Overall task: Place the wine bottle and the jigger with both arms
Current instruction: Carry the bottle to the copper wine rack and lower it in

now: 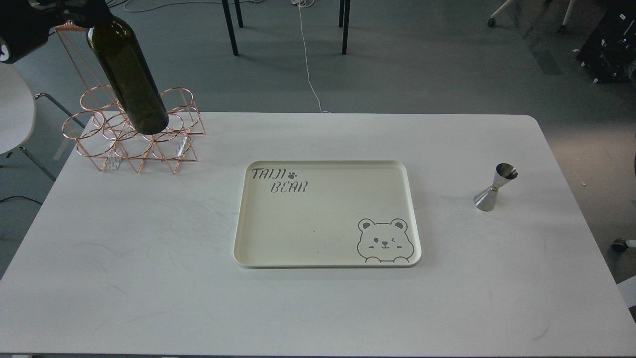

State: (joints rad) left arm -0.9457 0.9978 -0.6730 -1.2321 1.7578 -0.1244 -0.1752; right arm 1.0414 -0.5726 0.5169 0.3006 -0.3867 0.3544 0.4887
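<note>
The wine bottle [128,74] is dark olive-green and hangs tilted in the air at the top left. Its base is over the copper wire rack [134,134]. Its neck disappears into the black mass of my left gripper [74,11] at the top left corner, which holds it there; most of the gripper is cut off by the frame edge. The steel jigger [495,188] stands upright on the white table [149,248] at the right, clear of everything. My right gripper is at the very top right corner of the view.
A cream tray [238,223] with a bear drawing and "TAIJI BEAR" lettering lies in the middle of the table, with nothing on it. A white chair [12,114] stands off the table's left edge. Chair legs and cables are on the floor behind.
</note>
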